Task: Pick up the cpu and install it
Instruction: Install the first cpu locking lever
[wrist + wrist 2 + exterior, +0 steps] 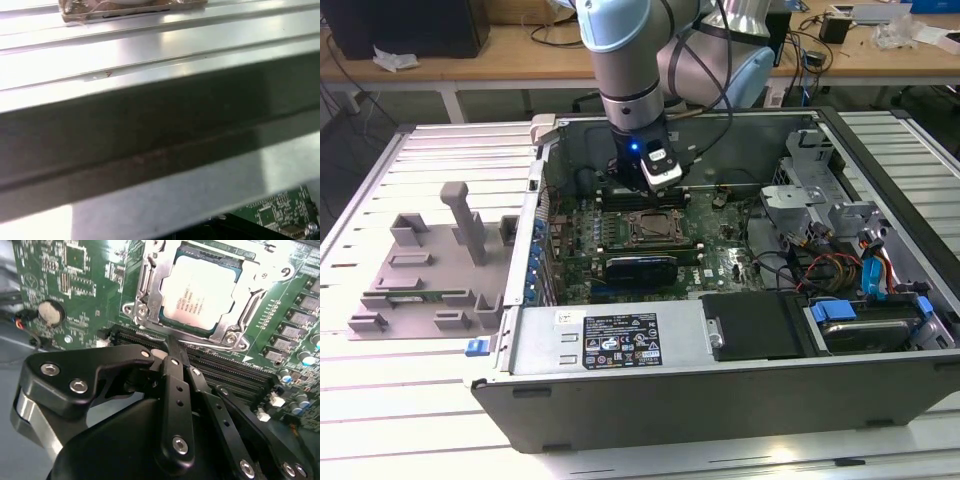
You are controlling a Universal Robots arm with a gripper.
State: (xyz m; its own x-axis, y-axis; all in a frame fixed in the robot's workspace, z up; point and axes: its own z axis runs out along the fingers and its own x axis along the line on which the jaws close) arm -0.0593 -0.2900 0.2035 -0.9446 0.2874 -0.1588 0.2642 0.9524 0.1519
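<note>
The cpu (pixel 200 292) lies seated in the motherboard socket (pixel 145 280). The gripper (pixel 172 347) hovers just beside it, fingers pressed together, holding nothing. Risk: a descent here could strike the socket frame or memory slots (pixel 225 370).

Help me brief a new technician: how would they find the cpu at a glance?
Look inside the open computer case, at the green motherboard below the arm's gripper. The cpu sits in the metal-framed socket there: a flat square with a shiny silver top, unlike the dark slots beside it.
</note>
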